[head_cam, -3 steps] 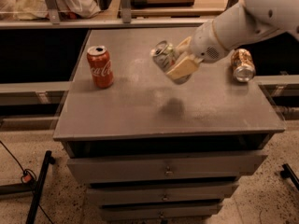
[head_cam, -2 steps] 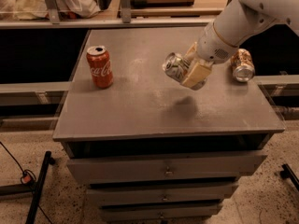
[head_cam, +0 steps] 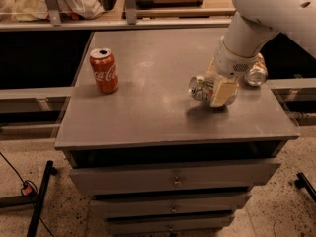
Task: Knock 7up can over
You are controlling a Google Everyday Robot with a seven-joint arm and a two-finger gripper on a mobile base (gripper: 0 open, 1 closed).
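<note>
hand [head_cam: 218, 90] opening to release 7up can [head_cam: 199, 88] | can sideways on worktop [head_cam: 148, 117], right side | risk: once released it rolls off near edge, or swing hits brown can [head_cam: 257, 73] at far right

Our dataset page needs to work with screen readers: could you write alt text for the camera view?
The robot's gripper is releasing the 7up can on its side, on top at the right of a grey drawer cabinet. A red Coca-Cola can stands upright at the left; another can shows behind the arm.
</note>
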